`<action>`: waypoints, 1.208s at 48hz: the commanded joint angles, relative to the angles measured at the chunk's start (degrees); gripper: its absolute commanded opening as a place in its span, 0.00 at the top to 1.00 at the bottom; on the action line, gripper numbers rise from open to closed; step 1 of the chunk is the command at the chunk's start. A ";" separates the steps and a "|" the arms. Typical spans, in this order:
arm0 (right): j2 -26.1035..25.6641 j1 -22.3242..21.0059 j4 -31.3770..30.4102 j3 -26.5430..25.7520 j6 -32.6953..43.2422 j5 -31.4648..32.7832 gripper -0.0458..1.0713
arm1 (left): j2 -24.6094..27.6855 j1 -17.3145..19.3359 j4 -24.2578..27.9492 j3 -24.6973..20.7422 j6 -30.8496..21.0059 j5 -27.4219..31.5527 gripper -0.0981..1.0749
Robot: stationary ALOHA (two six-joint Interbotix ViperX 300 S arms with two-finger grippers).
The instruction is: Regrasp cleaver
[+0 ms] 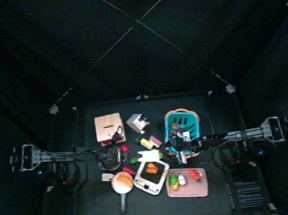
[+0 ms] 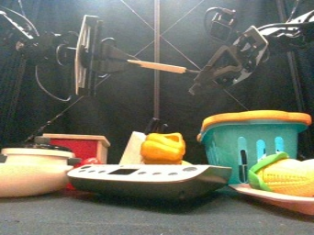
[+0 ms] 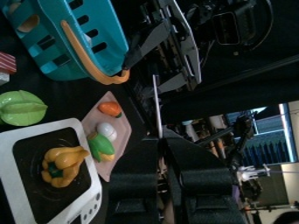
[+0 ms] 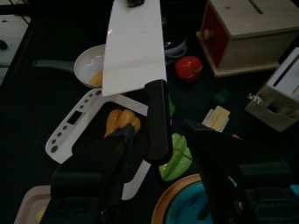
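The cleaver (image 2: pixel 157 66) hangs level in the air between my two grippers, high above the table. In the right wrist view its flat white blade (image 4: pixel 131 48) points away and its black handle lies between the jaws. My right gripper (image 4: pixel 163 131) is open around the handle, with gaps on both sides. It also shows in the front view (image 2: pixel 199 84). My left gripper (image 3: pixel 160 140) is shut on the blade's far end, and the blade (image 3: pixel 156 101) shows edge-on. The left gripper also shows in the front view (image 2: pixel 117 60).
On the table below stand a teal basket (image 2: pixel 252 142) with an orange handle, a white tray-like toy (image 2: pixel 147 174), a yellow pepper (image 2: pixel 163 147), a red box (image 2: pixel 73 145), a white pan (image 2: pixel 31 170) and corn on a pink plate (image 2: pixel 288 174).
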 commanded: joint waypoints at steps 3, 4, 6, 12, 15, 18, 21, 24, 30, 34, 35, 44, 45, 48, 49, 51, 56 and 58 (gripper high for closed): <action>-1.23 -0.18 0.53 -0.53 0.35 -0.35 0.20 | -0.09 0.26 4.48 -0.35 1.41 -0.09 0.59; -1.32 -0.09 0.62 -0.53 0.53 -0.35 0.20 | -0.09 0.35 5.54 -0.35 1.93 -0.09 0.59; -1.58 -0.09 1.14 -0.62 0.62 -0.26 0.20 | -0.09 0.35 7.82 -0.35 2.99 -0.09 0.59; -3.52 0.26 5.36 -0.26 0.79 1.41 0.20 | -0.26 0.35 13.71 -0.09 7.47 0.09 0.59; -5.19 1.05 9.14 0.00 0.79 3.78 0.20 | -0.70 0.35 14.77 0.18 9.58 0.09 0.59; -7.29 2.64 13.97 0.18 0.62 7.29 0.20 | -1.41 0.44 15.03 0.35 12.22 0.35 0.59; -9.76 5.01 19.25 -0.26 0.44 12.04 0.20 | -1.93 0.62 15.03 0.44 14.85 0.70 0.59; -11.69 6.86 23.47 -1.05 0.35 16.00 0.20 | -2.46 0.62 15.03 0.62 17.93 1.67 0.59; -13.97 10.28 31.38 -4.39 0.35 24.35 0.20 | -3.25 0.62 14.85 1.14 25.58 4.57 0.59; -14.15 12.30 36.65 -8.09 0.18 31.73 0.20 | -3.34 0.35 14.33 1.41 29.79 5.54 0.59; -14.06 12.48 37.62 -9.14 0.18 33.66 0.20 | -3.34 0.26 14.24 1.41 30.85 5.63 0.59; -12.57 12.66 44.21 -17.14 -1.67 52.65 0.20 | -3.34 0.00 12.66 1.93 38.85 5.63 0.59; -12.48 12.66 44.74 -17.84 -2.37 54.40 0.20 | -3.34 0.00 12.39 2.02 39.38 5.71 0.59; -12.66 12.57 46.41 -19.86 -4.66 59.41 0.20 | -3.34 0.00 10.90 2.20 41.04 5.71 0.59; -12.74 12.48 47.20 -20.74 -5.63 60.91 0.20 | -3.34 0.00 10.46 2.29 41.48 5.63 0.59; -12.83 11.95 48.96 -22.15 -7.38 63.72 0.20 | -3.34 0.00 9.76 2.29 42.36 5.63 0.59; -12.66 7.73 55.02 -25.93 -11.51 71.89 0.20 | -3.25 0.00 8.44 2.37 44.56 5.63 0.59; -12.66 5.89 56.16 -26.81 -13.80 73.48 0.20 | -3.25 0.00 8.09 2.37 45.44 5.63 0.59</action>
